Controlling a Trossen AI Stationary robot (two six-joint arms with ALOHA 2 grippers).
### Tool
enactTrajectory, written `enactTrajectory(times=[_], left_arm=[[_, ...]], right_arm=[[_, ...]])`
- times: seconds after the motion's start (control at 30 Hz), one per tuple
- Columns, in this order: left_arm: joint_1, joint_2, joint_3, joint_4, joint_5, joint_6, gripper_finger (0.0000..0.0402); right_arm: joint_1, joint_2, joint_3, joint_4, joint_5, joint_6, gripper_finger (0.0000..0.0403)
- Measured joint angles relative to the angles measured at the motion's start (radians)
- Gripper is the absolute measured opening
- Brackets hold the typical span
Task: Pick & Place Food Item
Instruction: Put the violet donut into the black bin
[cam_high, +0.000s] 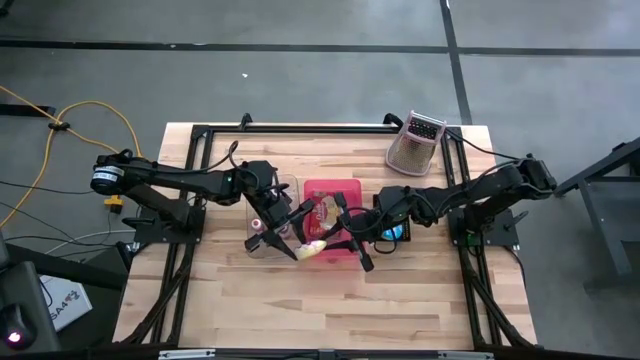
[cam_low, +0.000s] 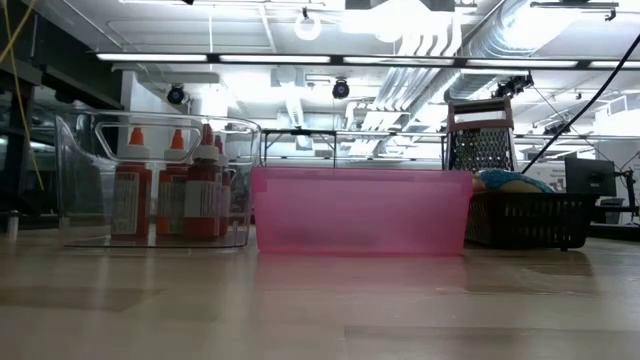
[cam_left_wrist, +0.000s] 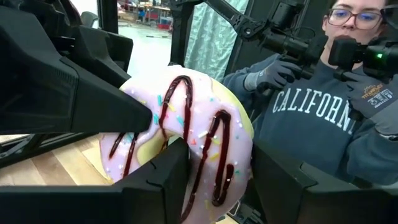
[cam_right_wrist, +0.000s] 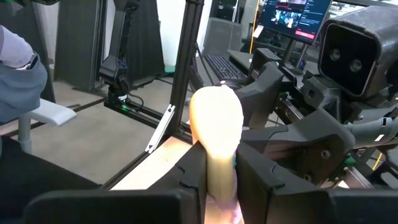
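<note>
I have both arms meeting over the front edge of the pink bin (cam_high: 322, 190) near the middle of the table (cam_high: 400, 300), and the doughnut (cam_left_wrist: 186, 140) is caught between them. In the left wrist view the left gripper (cam_left_wrist: 158, 140) is clamped on it: one finger is against the ring's outer edge, the other comes up through or against the middle of the ring. From the right wrist view the right gripper (cam_right_wrist: 217, 165) has its two fingers pinching the pale rim, which stands edge-on between them, so both grippers hold the same piece for now. From above, the doughnut (cam_high: 313, 247) hangs just over the bin's front wall, with the left gripper (cam_high: 287, 238) on one side and the right gripper (cam_high: 352, 245) on the other, all three touching. I judge it to be a light toy food item, fairly stiff but with a smooth glazed surface that could slide under the pads, so the rim across its thickness looks like the safest place to grip. With two grips on one object, any pull by either arm could twist it loose. A person in a dark sweatshirt (cam_left_wrist: 311, 118) sits beyond the table.
</note>
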Motion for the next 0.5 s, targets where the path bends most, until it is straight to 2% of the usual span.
enactTrajectory(times=[0.2,0.5], left_arm=[[0.0,0.0,0.0,0.0,0.0,0.0,0.0181],[0.0,0.0,0.0,-0.003,-0.001,-0.006,0.0184]], right_arm=[[0.0,0.0,0.0,-0.003,0.0,0.0,0.0053],[0.001,-0.001,0.002,-0.053,0.0,0.046,0.0052]])
